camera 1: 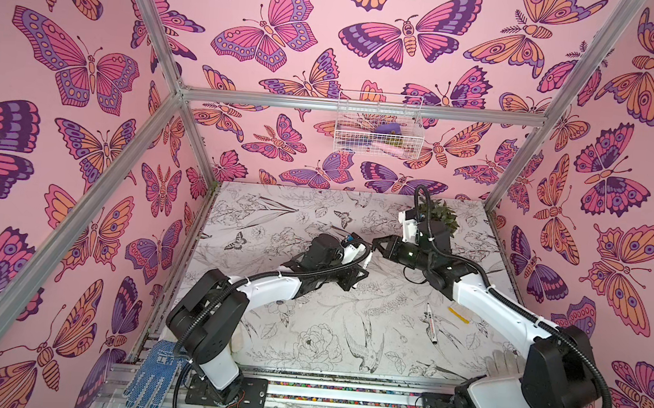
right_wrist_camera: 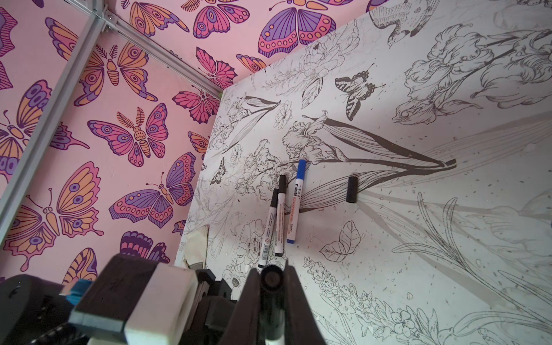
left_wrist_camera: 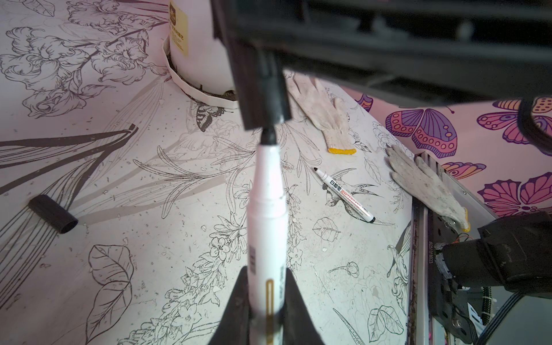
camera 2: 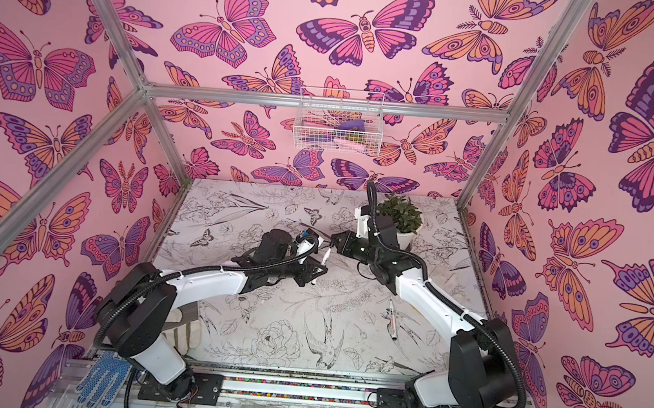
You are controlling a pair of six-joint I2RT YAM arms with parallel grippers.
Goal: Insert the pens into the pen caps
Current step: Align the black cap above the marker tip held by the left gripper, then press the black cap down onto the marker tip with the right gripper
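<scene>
My left gripper (left_wrist_camera: 265, 268) is shut on a white pen (left_wrist_camera: 266, 209) held above the table. The pen's dark tip (left_wrist_camera: 268, 136) sits at the mouth of a black pen cap (left_wrist_camera: 273, 89), and my right gripper (right_wrist_camera: 271, 268) is shut on that cap (right_wrist_camera: 271, 280). In both top views the two grippers meet mid-table, left (camera 1: 356, 274) and right (camera 1: 376, 244). An uncapped pen (camera 1: 431, 323) (left_wrist_camera: 345, 194) lies on the table. A loose black cap (right_wrist_camera: 352, 190) (left_wrist_camera: 53, 213) lies apart from it. Three capped pens, two black (right_wrist_camera: 270, 227) and one blue (right_wrist_camera: 297, 203), lie side by side.
A potted plant (camera 2: 400, 216) stands at the back right behind the right arm. White work gloves (left_wrist_camera: 325, 116) (left_wrist_camera: 424, 185) lie near the right edge. A blue glove (camera 1: 149, 372) hangs at the front left. A wire basket (camera 1: 378, 124) is mounted on the back wall.
</scene>
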